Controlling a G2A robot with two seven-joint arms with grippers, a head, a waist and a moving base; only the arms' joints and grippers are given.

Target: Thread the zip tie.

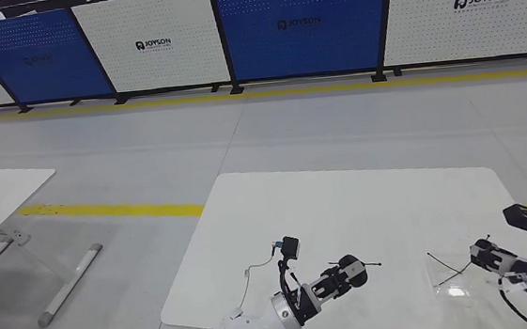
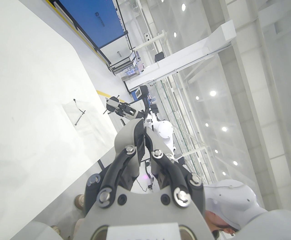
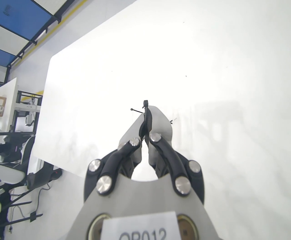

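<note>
My left gripper [image 1: 351, 273] hovers over the table's front middle, shut on a thin black zip tie [image 1: 372, 265] that pokes out past its fingertips [image 2: 141, 127]. My right gripper [image 3: 146, 111] is at the front right, shut on another black zip tie [image 3: 145, 104], whose head stands above the tips while a strand sticks out sideways. From the left wrist view that right gripper [image 2: 113, 106] is farther off, with the tie held across it. The two grippers are well apart. Loose zip ties [image 1: 447, 267] lie on a clear plastic bag [image 1: 455, 289] between them.
The white table [image 1: 342, 205] stretches broad and bare behind both grippers. Its front edge runs close under the arms. A second white table [image 1: 2, 192] stands off to the left, across a gap of floor.
</note>
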